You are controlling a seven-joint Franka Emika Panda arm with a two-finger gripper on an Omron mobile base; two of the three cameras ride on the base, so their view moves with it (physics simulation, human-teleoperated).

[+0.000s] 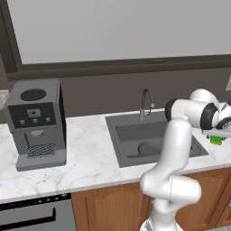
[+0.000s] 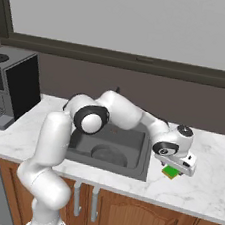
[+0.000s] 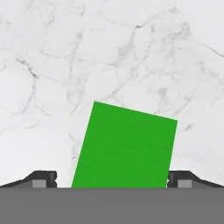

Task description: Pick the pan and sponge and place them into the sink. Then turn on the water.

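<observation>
White marble formed the surface (image 1: 90,158), with the dark grey sink (image 1: 124,155) recessed in it and the pan (image 1: 146,148) lying in the basin. Just right of the sink, the end effector (image 2: 176,169) hung over the green sponge (image 3: 124,146), which lay flat on the marble between its fingertips (image 3: 43,178), jaws spread wide apart.

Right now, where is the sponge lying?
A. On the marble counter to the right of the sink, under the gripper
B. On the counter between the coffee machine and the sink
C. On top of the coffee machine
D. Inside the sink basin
A. The green sponge lies on the marble counter right of the sink, below the open gripper, whose fingertips flank it.
</observation>
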